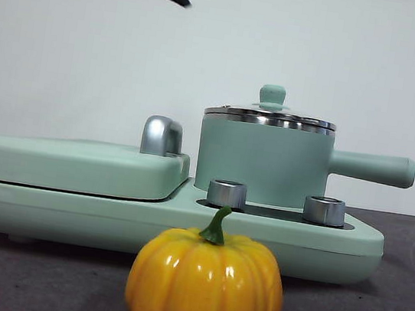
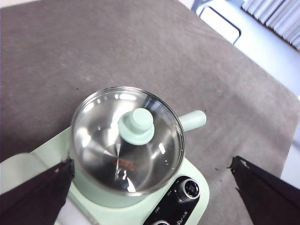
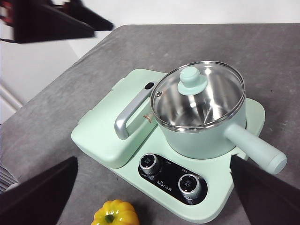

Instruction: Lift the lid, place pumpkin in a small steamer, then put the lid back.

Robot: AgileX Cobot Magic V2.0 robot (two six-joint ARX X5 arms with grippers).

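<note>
Lid (image 2: 127,139): glass disc, steel rim, mint knob, seated on small steamer (image 3: 201,136), below and to the right of left tool (image 2: 150,187).
Left tool: jaws wide apart, empty.
Right tool (image 3: 154,187): jaws spread, empty; glossy orange ribbed pumpkin (image 3: 115,213) beneath it.

the front view sits low at bench height, looking level across, so near that the glossy yellow-orange ribbed pumpkin (image 1: 205,285) fills its foreground before the mint-green cylindrical pot with a long side handle (image 1: 263,162). the left wrist view looks steeply down, close above the round glass lid with a mint-green knob (image 2: 136,126), framed between the left hand (image 2: 152,197) and its spread jaws. the right wrist view looks down from farther back between the wide-apart jaws of the right hand (image 3: 152,194). all three share pot and lid.
</note>
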